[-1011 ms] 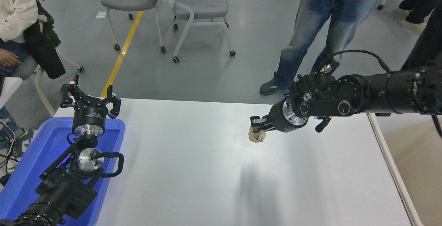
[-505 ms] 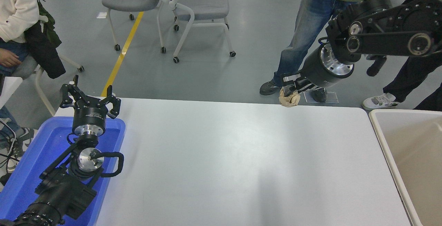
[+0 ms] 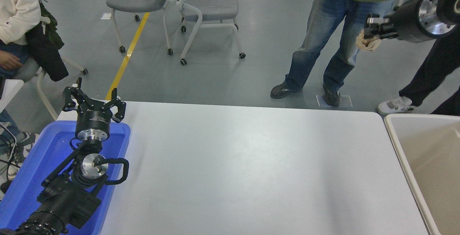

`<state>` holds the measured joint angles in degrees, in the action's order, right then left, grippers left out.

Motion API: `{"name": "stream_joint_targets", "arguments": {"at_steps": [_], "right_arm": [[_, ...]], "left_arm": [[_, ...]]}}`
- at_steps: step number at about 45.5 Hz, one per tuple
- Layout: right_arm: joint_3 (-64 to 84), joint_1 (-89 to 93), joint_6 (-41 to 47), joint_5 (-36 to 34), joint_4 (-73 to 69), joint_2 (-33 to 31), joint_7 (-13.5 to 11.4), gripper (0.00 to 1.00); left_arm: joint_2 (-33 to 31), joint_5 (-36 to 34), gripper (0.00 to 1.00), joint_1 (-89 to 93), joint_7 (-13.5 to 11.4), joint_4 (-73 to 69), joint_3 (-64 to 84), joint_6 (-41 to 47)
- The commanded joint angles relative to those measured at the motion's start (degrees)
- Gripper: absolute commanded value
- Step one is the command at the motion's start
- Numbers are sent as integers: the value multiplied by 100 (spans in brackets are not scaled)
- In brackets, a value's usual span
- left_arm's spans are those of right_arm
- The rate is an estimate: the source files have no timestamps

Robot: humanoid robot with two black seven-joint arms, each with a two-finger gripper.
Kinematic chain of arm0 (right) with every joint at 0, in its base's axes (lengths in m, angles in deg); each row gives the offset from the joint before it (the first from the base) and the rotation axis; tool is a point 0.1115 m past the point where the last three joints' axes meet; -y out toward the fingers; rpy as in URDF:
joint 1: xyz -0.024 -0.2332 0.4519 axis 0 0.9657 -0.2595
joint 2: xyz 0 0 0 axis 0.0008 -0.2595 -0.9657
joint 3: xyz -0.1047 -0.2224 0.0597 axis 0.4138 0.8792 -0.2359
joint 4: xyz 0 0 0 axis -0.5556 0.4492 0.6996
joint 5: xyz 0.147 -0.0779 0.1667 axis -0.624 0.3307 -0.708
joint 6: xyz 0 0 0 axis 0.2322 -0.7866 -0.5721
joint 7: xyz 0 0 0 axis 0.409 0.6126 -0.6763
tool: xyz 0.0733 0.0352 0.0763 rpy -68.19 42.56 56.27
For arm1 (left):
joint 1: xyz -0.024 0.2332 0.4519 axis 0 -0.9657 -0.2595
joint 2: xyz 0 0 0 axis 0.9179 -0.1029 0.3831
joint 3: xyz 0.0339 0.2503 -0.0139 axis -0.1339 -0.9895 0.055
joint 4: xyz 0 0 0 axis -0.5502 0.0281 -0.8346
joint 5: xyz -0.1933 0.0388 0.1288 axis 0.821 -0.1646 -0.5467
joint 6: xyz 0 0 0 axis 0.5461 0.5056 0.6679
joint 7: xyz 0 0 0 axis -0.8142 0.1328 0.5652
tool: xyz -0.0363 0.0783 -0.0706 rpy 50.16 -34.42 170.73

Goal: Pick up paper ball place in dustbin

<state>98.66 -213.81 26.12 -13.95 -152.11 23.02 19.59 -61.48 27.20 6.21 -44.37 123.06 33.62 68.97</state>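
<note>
Lifted higher, right end effector (image 3: pixel 370 33) pinches wrinkled tan paper ball (image 3: pixel 367 43); left end effector (image 3: pixel 94 102) spread.

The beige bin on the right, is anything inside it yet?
The dustbin shows only bare beige walls; most of it runs off the picture, so that part is unseen. The paper ball is held high in the right pincer.

Black arms (image 3: pixel 57 199) with silver wrist rings, looped black cables.
</note>
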Motion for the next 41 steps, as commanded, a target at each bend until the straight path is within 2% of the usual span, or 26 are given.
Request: {"name": "stream_joint_targets", "arguments": {"at_steps": [1,4,11,17,27,35,41], "right_arm": [[-948,1362,-1820,-47,778,-1538,-134,0],[-1642,2109,-1987,-91,1270,-1741,-125,0],[-3514,3946,-2128,-354,2825,-1654,-81,0],[-4851,5230,-2023,-372,4082,-1179,-64,0],[-5809,6399,-1970,-381,5278,-388,-20,0],[-6627,7234,-1356,-416,6139,34,156,0],[-7225,7780,-767,-416,6790,403,393,0]], "left_arm": [[0,-1,99,4,0,0,0,0],[0,-1,99,-5,0,0,0,0],[0,-1,99,4,0,0,0,0],[0,-1,99,4,0,0,0,0],[0,-1,99,4,0,0,0,0],[0,-1,99,4,0,0,0,0],[0,-1,99,4,0,0,0,0]]}}
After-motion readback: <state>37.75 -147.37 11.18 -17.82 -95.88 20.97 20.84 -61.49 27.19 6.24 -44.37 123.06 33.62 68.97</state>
